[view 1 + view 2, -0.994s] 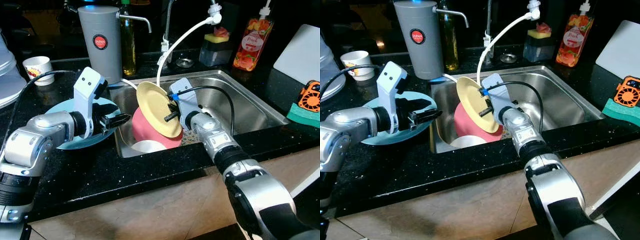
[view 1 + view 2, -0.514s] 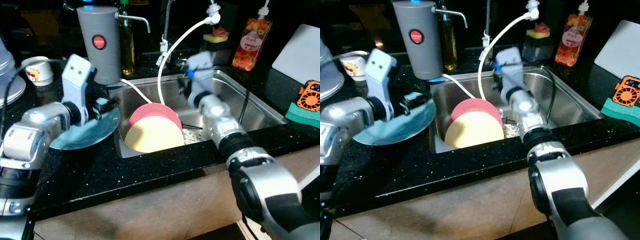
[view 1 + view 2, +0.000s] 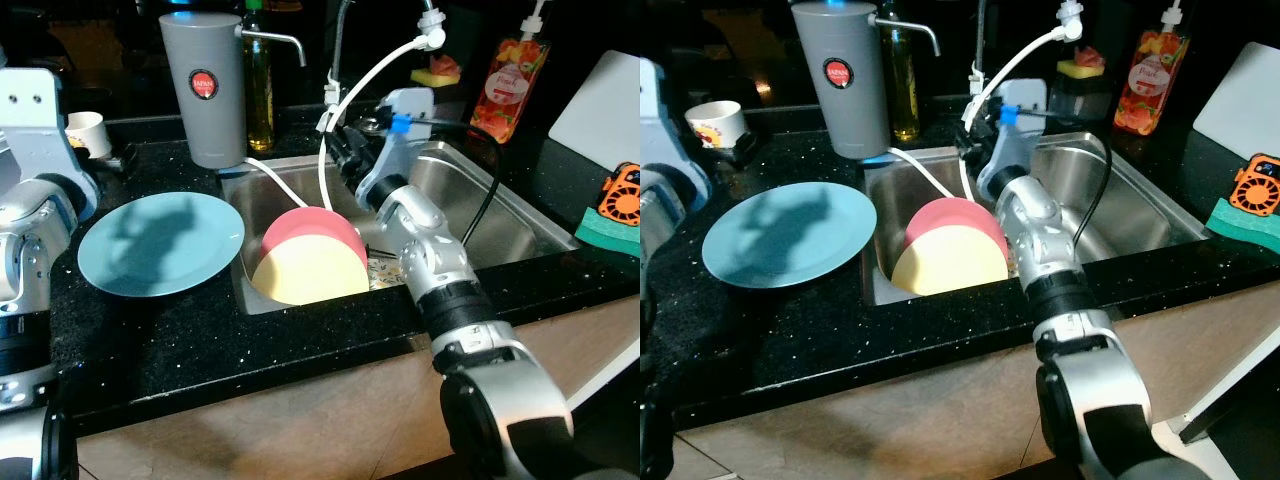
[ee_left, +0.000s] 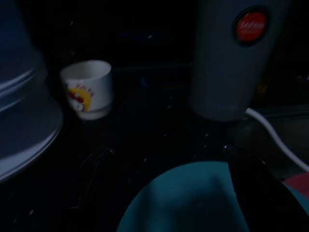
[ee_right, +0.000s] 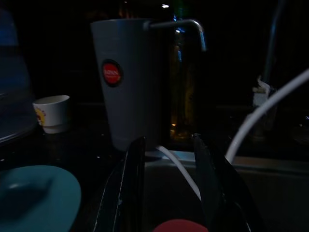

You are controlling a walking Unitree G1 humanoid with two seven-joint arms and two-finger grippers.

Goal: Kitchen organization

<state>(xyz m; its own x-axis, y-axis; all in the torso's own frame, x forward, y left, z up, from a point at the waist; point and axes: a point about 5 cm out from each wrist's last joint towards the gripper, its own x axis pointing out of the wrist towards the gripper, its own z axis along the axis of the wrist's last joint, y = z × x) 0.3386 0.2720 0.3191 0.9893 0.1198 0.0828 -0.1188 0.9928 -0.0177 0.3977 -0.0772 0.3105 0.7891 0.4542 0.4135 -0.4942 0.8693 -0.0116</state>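
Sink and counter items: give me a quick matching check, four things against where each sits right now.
Things:
1. blue plate
2. yellow plate
3. white cup
4. green sponge

Places:
A. counter at far right
B. leaning in the sink
C. flat on the counter left of the sink
D. back left of the counter

Pairs: 1-C, 2-B, 3-D, 4-A

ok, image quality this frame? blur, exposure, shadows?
Eye views: sharp, well lit, arm shadow across the blue plate, glare on the sink steel. Left wrist view: very dark, small cup clearly visible. Right wrist view: dim, grey dispenser readable.
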